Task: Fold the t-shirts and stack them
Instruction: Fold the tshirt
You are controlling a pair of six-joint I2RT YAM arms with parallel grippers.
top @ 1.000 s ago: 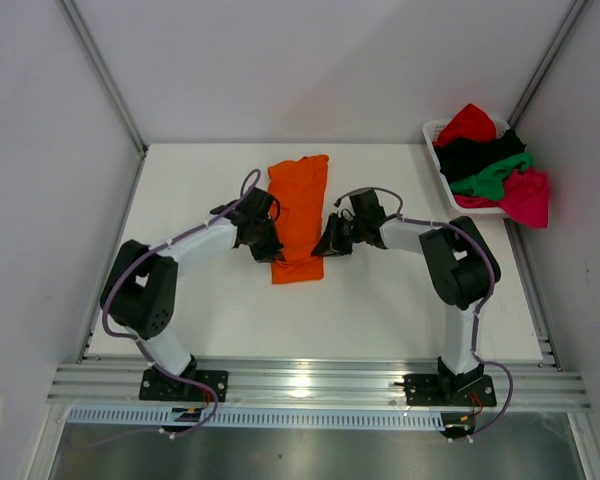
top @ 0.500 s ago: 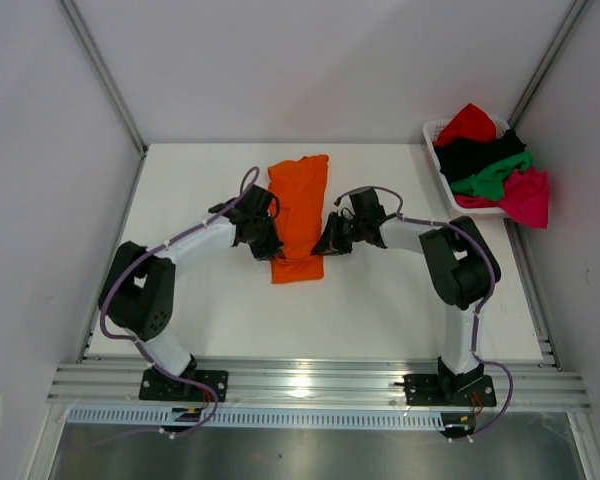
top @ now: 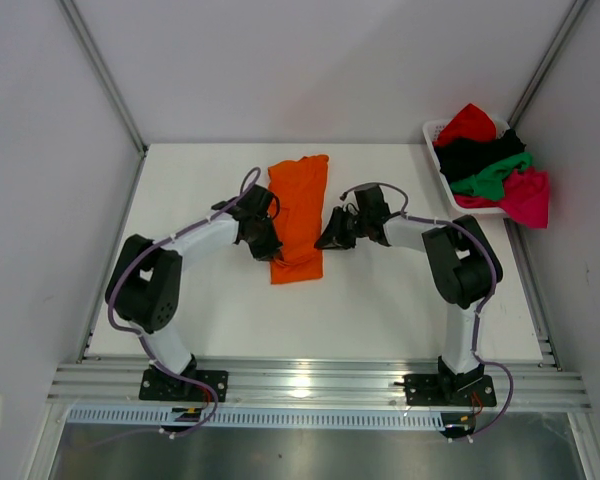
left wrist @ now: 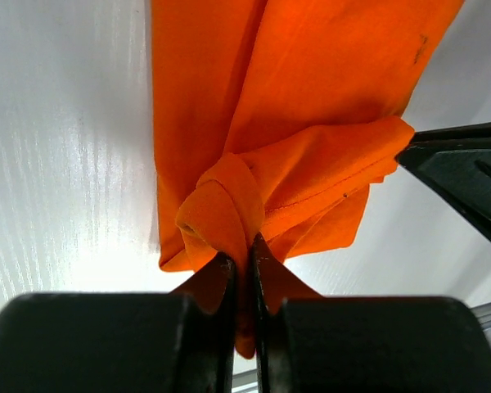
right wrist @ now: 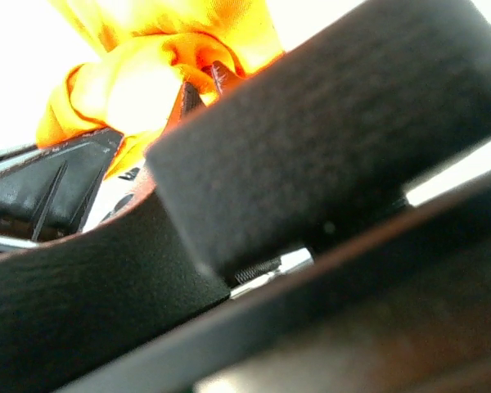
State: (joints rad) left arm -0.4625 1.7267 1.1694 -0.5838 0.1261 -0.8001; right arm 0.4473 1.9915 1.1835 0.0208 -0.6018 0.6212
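We see the right pincer [top: 328, 239] edge off the shirt [top: 298, 200], grip unclear; the left pincer [left wrist: 244, 248] still pinches its fold, so release looks begun.

Left arm [top: 145, 290], right arm [top: 460, 265]: glossy black rounded joint housings, white tubular links. Purple-grey cable [top: 193, 232] runs along each arm and loops free near the wrist. Flat black base plates [top: 180, 385]. Left gripper [left wrist: 244, 246]: matte black blocky fingers [left wrist: 106, 344], thin tips.
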